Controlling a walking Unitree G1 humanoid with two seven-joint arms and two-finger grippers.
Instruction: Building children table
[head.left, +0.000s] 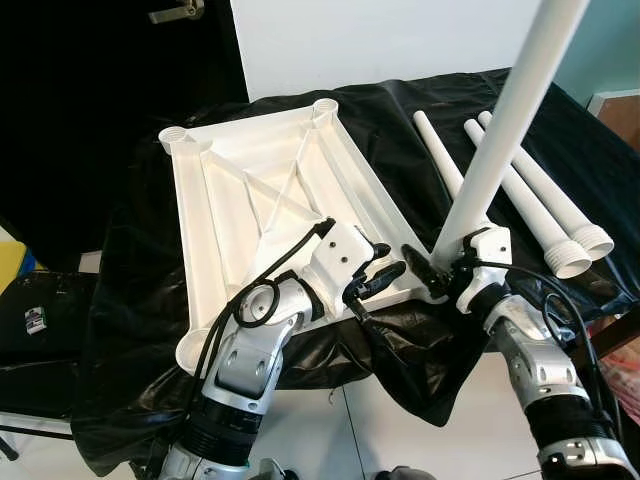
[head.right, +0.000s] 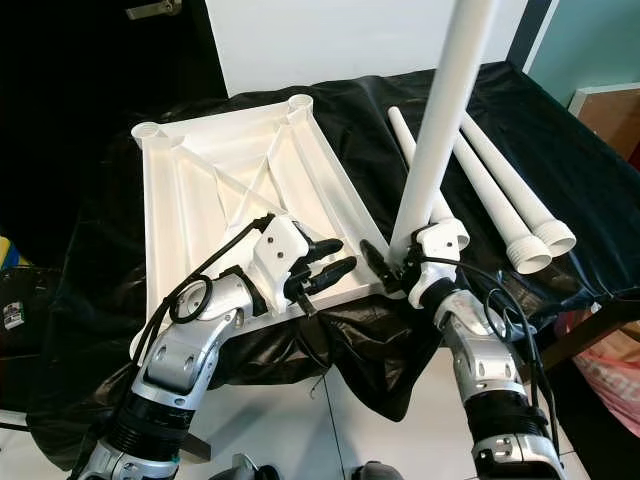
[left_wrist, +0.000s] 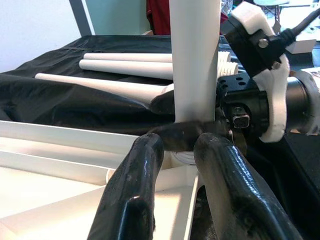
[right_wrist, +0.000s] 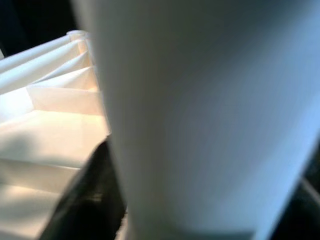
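Note:
A white table top (head.left: 250, 190) lies upside down on a black cloth (head.left: 400, 130). My right gripper (head.left: 432, 272) is shut on a white leg (head.left: 500, 130) near its lower end. It holds the leg upright and slightly tilted over the top's near right corner socket. The leg's foot (left_wrist: 187, 157) sits at that socket in the left wrist view. My left gripper (head.left: 385, 278) is open just left of that corner, over the top's near edge, its fingers (left_wrist: 135, 190) pointing at the leg. Three spare legs (head.left: 530, 195) lie on the cloth at the right.
The cloth hangs over the near edge towards the tiled floor (head.left: 330, 440). A white wall (head.left: 380, 40) stands behind and a dark door (head.left: 110, 90) to the left. A black bag (head.left: 40, 320) sits low at the left, brown furniture (head.left: 615, 105) at the far right.

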